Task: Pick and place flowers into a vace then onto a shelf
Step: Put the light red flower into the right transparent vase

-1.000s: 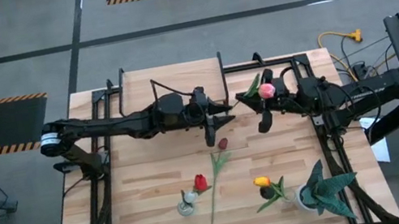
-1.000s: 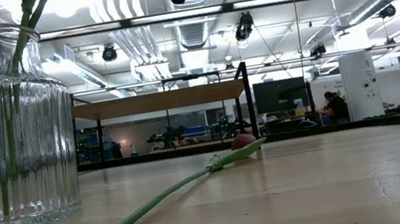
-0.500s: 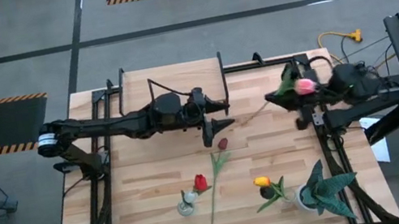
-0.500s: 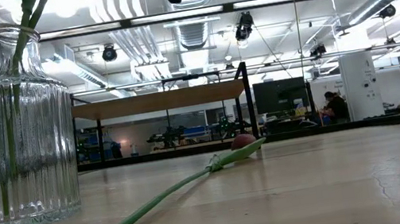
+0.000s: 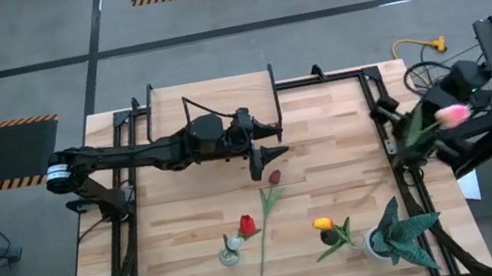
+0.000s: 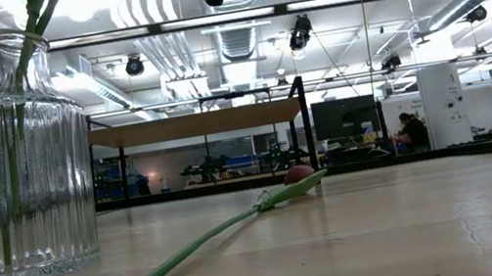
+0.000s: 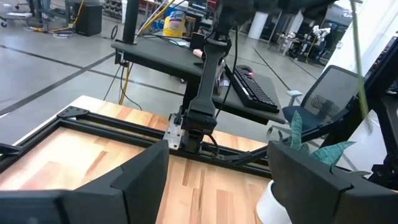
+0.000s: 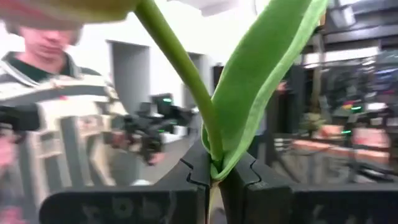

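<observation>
Right gripper (image 8: 214, 186) clamps my pink tulip (image 5: 452, 113) off the table's right edge.
Nearest me, a maroon tulip (image 6: 212, 234) lies beside the glass vase (image 6: 17, 164); beyond, my left gripper (image 5: 263, 160) hovers with fingers spread, and the shelf (image 6: 199, 124) stands farthest.

Light wooden plank surface (image 5: 183, 240) bears: one maroon tulip (image 5: 267, 200) lying flat mid-surface; a ribbed glass vase (image 5: 232, 253) holding a red tulip (image 5: 246, 225); an orange-yellow tulip (image 5: 326, 226) beside a white-potted spiky plant (image 5: 397, 231); a shelf (image 5: 219, 97) at the far edge.
</observation>
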`<act>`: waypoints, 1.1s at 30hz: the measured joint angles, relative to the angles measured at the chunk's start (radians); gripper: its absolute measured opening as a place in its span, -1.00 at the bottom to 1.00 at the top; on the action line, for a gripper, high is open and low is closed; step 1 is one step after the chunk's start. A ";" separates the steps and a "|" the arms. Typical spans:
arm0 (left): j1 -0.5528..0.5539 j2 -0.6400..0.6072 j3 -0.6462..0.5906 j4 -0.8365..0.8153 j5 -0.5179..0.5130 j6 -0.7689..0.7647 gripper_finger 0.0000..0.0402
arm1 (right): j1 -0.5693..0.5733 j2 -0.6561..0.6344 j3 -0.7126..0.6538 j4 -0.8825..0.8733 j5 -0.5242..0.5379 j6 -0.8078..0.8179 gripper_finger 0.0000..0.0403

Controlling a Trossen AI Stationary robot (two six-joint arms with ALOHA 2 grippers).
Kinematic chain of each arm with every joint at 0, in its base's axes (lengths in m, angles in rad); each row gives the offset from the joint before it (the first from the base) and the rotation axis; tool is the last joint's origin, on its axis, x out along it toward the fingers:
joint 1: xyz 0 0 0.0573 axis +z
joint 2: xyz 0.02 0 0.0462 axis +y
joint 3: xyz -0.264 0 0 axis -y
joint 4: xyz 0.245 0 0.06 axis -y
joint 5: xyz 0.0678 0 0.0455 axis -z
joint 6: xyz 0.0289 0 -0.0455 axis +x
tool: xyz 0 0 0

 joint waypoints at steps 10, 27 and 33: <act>0.000 0.000 -0.001 -0.030 0.000 0.000 0.27 | 0.008 0.043 0.045 -0.219 -0.068 0.057 -0.96; 0.006 0.000 -0.001 -0.025 -0.001 -0.001 0.27 | 0.223 0.152 -0.091 -0.180 0.076 -0.089 -0.96; 0.011 0.000 -0.001 -0.025 -0.002 -0.010 0.27 | 0.246 0.221 -0.100 -0.194 0.078 -0.106 -0.96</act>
